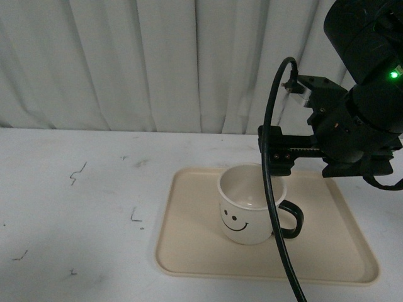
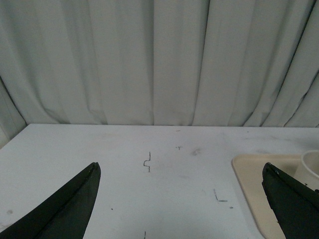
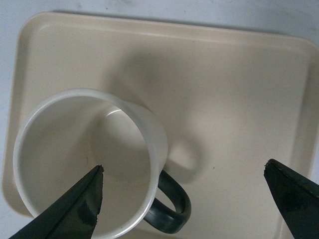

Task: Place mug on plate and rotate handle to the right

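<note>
White surface (image 1: 94, 207) is topped by beige rectangular plate (image 1: 334, 239) holding empty cream mug (image 1: 242, 217); right end effector (image 3: 183, 167) is spread

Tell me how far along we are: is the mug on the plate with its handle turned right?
Almost done, it seems: the mug stands upright on the plate, and its handle points right in the front view. In hand: nothing; the right gripper hangs open above the mug, and the left gripper is open over the table. Left: probably only gripping the mug with the right gripper and adjusting its handle.
</note>
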